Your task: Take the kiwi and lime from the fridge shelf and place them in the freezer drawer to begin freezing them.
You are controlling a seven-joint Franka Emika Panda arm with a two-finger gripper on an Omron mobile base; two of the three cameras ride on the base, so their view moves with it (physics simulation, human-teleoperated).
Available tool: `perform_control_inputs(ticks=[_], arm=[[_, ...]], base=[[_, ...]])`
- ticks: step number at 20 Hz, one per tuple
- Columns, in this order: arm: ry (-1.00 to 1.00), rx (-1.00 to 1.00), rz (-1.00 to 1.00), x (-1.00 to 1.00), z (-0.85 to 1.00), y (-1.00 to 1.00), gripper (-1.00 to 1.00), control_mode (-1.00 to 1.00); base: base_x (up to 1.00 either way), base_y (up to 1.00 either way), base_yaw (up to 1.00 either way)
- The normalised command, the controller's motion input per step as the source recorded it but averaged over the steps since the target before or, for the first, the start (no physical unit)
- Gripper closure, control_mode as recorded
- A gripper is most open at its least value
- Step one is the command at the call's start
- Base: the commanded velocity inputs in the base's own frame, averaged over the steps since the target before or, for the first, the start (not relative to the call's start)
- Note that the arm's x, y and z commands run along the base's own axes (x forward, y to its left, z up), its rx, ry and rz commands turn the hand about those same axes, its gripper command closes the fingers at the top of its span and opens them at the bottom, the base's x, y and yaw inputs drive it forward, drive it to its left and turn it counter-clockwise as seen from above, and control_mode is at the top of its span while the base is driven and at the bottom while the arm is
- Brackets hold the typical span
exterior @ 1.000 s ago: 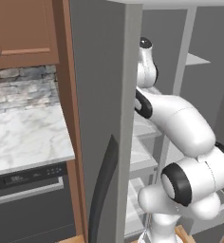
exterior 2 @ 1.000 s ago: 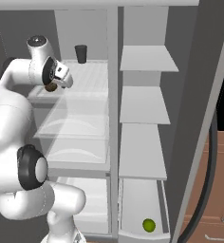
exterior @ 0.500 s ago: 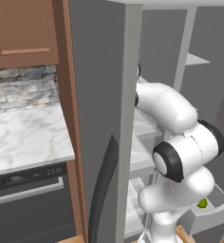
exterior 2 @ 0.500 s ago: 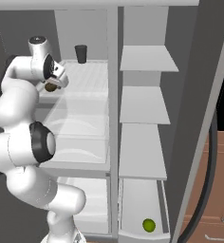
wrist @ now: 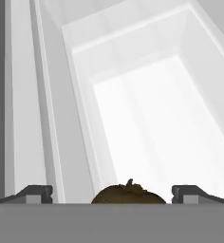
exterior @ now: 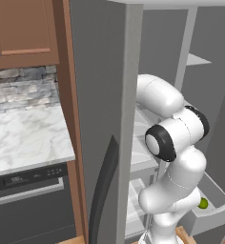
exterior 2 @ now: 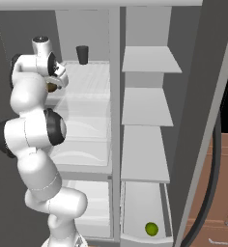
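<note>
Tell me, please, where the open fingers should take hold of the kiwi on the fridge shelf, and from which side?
Grip the kiwi across its narrow middle. In the hand view it lies between the two open fingers, one on each side, so closing from those two sides looks best. Its oval shape suggests the rounded ends would probably slip more easily.

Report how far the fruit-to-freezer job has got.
Done: the small round green lime already lies in the pale grey pull-out freezer drawer, which stands open. In hand: the open gripper sits at the upper fridge shelf with the brown oval kiwi between its fingertips, jaws wide and not closed on it. Left: grasp the kiwi, carry it down and drop it beside the lime.
</note>
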Motion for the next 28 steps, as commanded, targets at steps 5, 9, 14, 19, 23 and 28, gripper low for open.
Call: perform_control_inputs(ticks=[5, 9, 14, 19, 23, 28], arm=[[0.0, -0.01, 0.0, -0.1, -0.49, -0.05, -1.0, -1.0], [0.0, 0.0, 0.0, -0.12, -0.1, -0.05, -1.0, -1.0], [0.0, 0.0, 0.0, -0.14, 0.0, 0.0, -1.0, -1.0], [0.0, -0.01, 0.0, -0.02, 0.0, 0.01, -1.0, -1.0], [0.0, -0.01, 0.0, 0.0, -0.01, 0.0, -1.0, -1.0], [-0.01, -0.02, 0.0, -0.23, -0.05, 0.0, -1.0, -1.0]], base=[[0.0, 0.0, 0.0], [0.0, 0.0, 0.0], [0.0, 0.0, 0.0], [0.0, 0.0, 0.0], [0.0, 0.0, 0.0], [0.0, 0.0, 0.0]])
